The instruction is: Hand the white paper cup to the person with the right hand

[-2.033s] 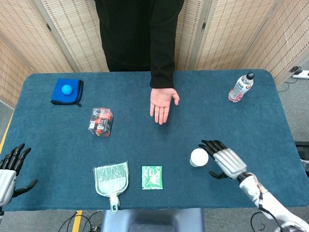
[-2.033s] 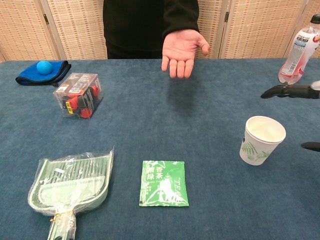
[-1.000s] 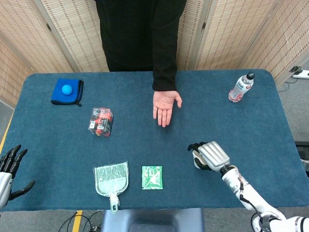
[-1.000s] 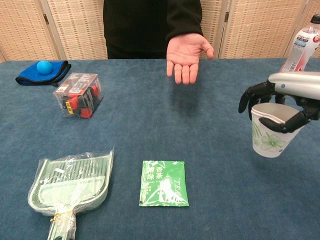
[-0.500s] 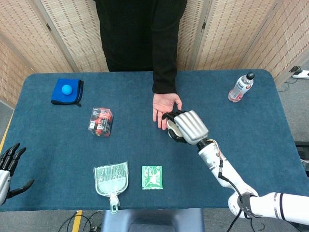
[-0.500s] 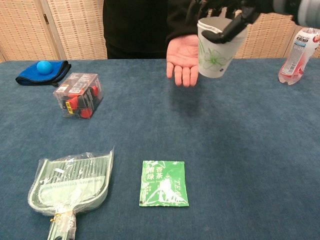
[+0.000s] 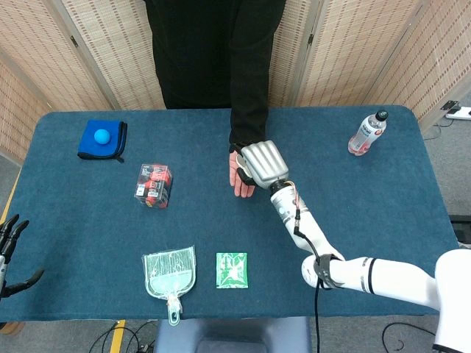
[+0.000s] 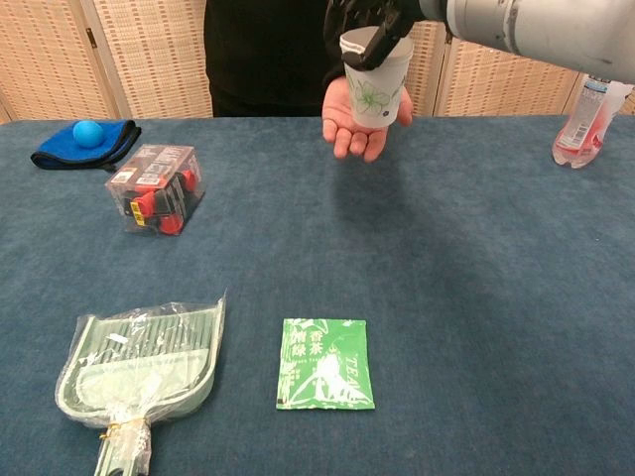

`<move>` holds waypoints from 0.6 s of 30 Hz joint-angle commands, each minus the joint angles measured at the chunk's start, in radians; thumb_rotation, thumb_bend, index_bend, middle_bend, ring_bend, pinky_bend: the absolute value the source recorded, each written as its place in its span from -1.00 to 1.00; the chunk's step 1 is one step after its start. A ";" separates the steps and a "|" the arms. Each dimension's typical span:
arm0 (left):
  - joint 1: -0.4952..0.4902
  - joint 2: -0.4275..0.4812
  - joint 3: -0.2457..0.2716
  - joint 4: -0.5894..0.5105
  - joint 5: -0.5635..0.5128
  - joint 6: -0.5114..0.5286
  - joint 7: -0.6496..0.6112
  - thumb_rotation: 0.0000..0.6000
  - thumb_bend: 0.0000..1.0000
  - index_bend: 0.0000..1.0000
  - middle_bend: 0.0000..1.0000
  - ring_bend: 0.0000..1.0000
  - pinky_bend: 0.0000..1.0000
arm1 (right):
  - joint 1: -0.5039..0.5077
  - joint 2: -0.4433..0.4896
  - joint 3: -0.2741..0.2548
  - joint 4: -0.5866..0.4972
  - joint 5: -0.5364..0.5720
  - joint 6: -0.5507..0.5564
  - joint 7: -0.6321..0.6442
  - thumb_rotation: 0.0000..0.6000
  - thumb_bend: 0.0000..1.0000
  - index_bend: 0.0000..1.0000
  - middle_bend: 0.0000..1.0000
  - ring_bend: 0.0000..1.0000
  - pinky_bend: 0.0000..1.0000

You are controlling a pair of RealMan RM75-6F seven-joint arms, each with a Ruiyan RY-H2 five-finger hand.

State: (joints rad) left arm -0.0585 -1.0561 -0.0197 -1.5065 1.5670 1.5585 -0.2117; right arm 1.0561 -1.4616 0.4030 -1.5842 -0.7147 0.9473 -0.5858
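Fingers (image 8: 382,40) of the right hand (image 7: 259,163) curl around the white paper cup with a green flower print (image 8: 375,87), upright over the person's open palm (image 8: 359,121).

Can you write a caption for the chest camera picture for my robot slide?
Right hand holds the paper cup over the person's open palm.

Even, bright indoor light, soft shadows, sharp focus, perhaps slight edge distortion.
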 commanded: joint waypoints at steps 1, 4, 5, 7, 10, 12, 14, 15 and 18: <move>-0.001 0.002 -0.002 0.002 -0.004 -0.003 -0.002 1.00 -0.46 -0.86 -1.00 -1.00 -0.65 | 0.018 -0.005 -0.023 0.015 0.031 -0.033 -0.001 1.00 -0.29 -0.41 -0.40 -0.36 -0.11; 0.001 0.001 -0.001 0.001 -0.002 0.000 0.000 1.00 -0.46 -0.86 -1.00 -1.00 -0.65 | 0.027 0.005 -0.038 0.016 0.051 -0.063 0.007 1.00 -0.36 -0.69 -0.60 -0.57 -0.38; 0.002 0.001 0.000 0.001 0.000 0.002 0.001 1.00 -0.46 -0.86 -1.00 -1.00 -0.65 | 0.028 0.008 -0.042 0.016 0.054 -0.070 0.012 1.00 -0.38 -0.77 -0.66 -0.64 -0.47; 0.005 0.000 0.001 0.000 0.005 0.010 0.003 1.00 -0.46 -0.86 -1.00 -1.00 -0.65 | 0.028 0.021 -0.049 0.004 0.056 -0.082 0.023 1.00 -0.40 -0.91 -0.78 -0.77 -0.63; 0.006 0.000 0.003 0.001 0.010 0.013 0.007 1.00 -0.46 -0.86 -1.00 -1.00 -0.65 | 0.019 0.062 -0.054 -0.049 0.051 -0.069 0.033 1.00 -0.43 -1.00 -0.90 -0.91 -0.84; 0.006 -0.001 0.002 0.002 0.009 0.012 0.012 1.00 -0.46 -0.86 -1.00 -1.00 -0.65 | 0.003 0.106 -0.056 -0.115 0.036 -0.037 0.034 1.00 -0.44 -1.00 -0.94 -0.96 -0.90; 0.006 -0.002 0.003 0.002 0.008 0.009 0.018 1.00 -0.46 -0.86 -1.00 -1.00 -0.65 | -0.016 0.157 -0.062 -0.189 0.025 -0.003 0.024 1.00 -0.45 -1.00 -0.96 -0.99 -0.95; 0.005 -0.002 0.003 0.001 0.008 0.008 0.022 1.00 -0.46 -0.86 -1.00 -1.00 -0.65 | -0.032 0.194 -0.067 -0.243 0.011 0.027 0.013 1.00 -0.46 -1.00 -0.98 -1.00 -0.98; 0.007 -0.005 0.002 -0.004 0.009 0.013 0.033 1.00 -0.46 -0.86 -1.00 -1.00 -0.65 | -0.082 0.274 -0.096 -0.365 -0.046 0.104 -0.011 1.00 -0.46 -1.00 -0.99 -1.00 -1.00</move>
State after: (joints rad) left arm -0.0522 -1.0600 -0.0174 -1.5089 1.5757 1.5703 -0.1808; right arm 1.0298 -1.2822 0.3356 -1.8234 -0.7034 0.9658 -0.5715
